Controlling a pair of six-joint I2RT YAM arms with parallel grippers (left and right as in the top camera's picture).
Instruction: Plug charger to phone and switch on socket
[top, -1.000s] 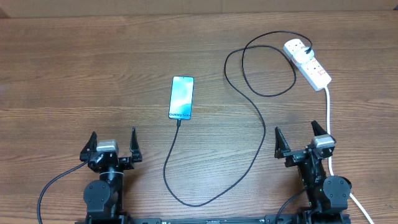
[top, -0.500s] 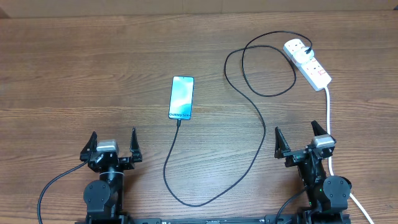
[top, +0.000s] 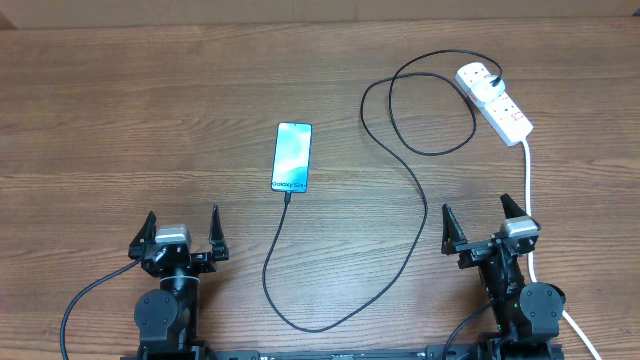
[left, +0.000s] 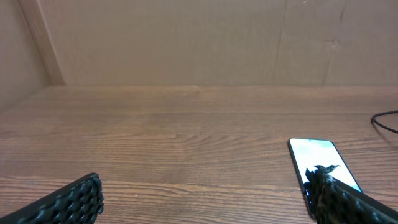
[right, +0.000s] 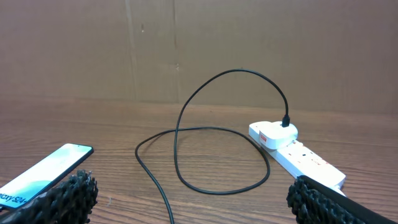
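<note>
Brown wood-grain table (top: 120, 90) filled the overhead view. A slim black-framed phone with a blue-green screen (top: 292, 156) lay at centre. A thin black charger cable (top: 420, 215) met its lower end and looped to the white power strip (top: 494, 103), upper right. Along the bottom edge, the left gripper (top: 182, 213) and right gripper (top: 476, 205) stood spread wide, holding nothing. In the left wrist view the phone lay lower right. In the right wrist view it lay lower left, with the power strip at right.
</note>
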